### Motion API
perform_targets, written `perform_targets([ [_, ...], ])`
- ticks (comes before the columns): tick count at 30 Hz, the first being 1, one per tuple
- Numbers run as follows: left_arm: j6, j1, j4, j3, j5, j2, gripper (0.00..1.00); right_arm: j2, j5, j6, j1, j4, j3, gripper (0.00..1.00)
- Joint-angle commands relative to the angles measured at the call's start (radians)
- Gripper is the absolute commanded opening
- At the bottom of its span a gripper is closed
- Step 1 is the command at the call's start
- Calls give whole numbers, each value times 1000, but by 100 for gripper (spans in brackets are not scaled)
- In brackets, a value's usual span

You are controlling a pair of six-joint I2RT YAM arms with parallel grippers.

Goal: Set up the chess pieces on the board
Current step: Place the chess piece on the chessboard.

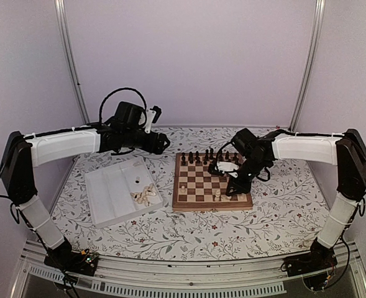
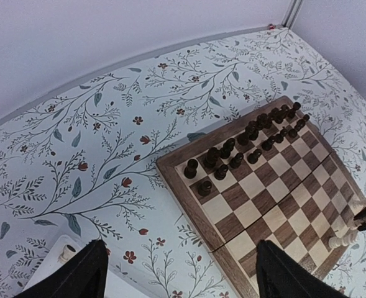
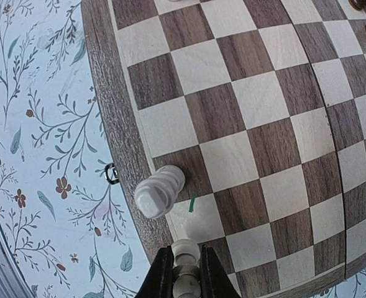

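The wooden chessboard (image 1: pixel 202 180) lies right of centre, with dark chessmen along its far rows. My right gripper (image 3: pixel 185 268) is shut on a pale cream chess piece (image 3: pixel 185 251) and holds it low over the board's near edge. One pale piece (image 3: pixel 160 190) stands on a dark square just beside it, also seen in the top view (image 1: pixel 217 195). More pale pieces (image 1: pixel 144 197) lie in the white tray. My left gripper (image 2: pixel 176 273) is open and empty, raised over the cloth left of the board (image 2: pixel 269 186).
The white compartment tray (image 1: pixel 111 192) sits left of the board; one lone piece (image 1: pixel 136 180) stands in its far part. Dark chessmen (image 2: pixel 251 133) fill the board's far rows. A floral cloth (image 1: pixel 189 230) covers the table. A metal clasp (image 3: pixel 110 174) sticks out from the board's edge.
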State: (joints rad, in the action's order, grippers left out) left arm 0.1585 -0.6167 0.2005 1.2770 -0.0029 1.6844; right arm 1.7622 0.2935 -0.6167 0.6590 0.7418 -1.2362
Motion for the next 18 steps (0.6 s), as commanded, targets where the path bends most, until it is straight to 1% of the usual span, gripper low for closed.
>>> perform_targets([
  [1,0,6,4,28,12,10,84,25,11,13,12,-28,-14,3],
  [18,-4,6,22,39,25,27,83,69,14,34,17,-56,-34,5],
])
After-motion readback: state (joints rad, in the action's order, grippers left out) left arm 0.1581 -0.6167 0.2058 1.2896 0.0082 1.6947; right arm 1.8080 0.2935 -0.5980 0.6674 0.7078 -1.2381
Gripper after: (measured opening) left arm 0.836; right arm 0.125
